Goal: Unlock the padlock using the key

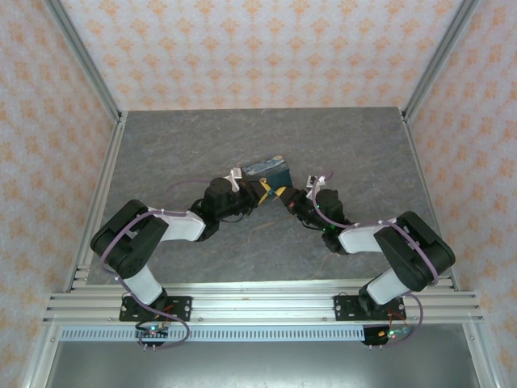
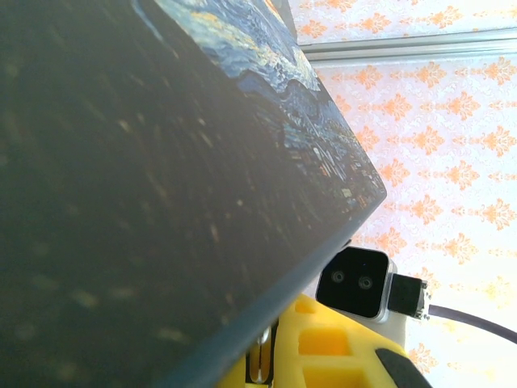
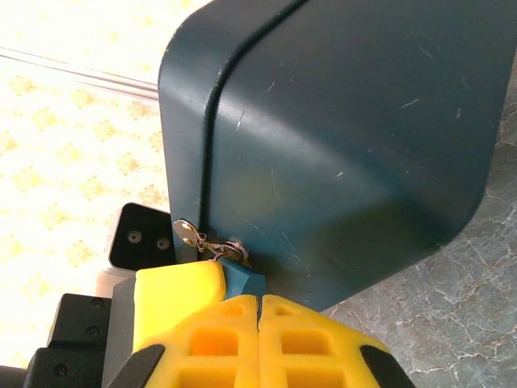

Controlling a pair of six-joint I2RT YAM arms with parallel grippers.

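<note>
The tiny bluish padlock (image 3: 242, 276) hangs from a silver hasp (image 3: 187, 234) on the corner of the dark blue painted box (image 3: 339, 137). A yellow finger (image 3: 178, 284) of my left gripper (image 1: 260, 192) presses against its left side. In the left wrist view that gripper (image 2: 271, 356) is shut on a sliver of silver metal (image 2: 260, 360) under the box's edge. My right gripper (image 3: 260, 301) sits to the right of the padlock with its jaws pressed together. The key is hidden between them.
The box (image 1: 266, 170) stands mid-table on the grey stone-patterned top (image 1: 161, 153), with both arms converging on its near side. Aluminium frame posts (image 1: 85, 65) and patterned walls enclose the table. Each wrist view shows the other wrist's camera (image 3: 141, 236).
</note>
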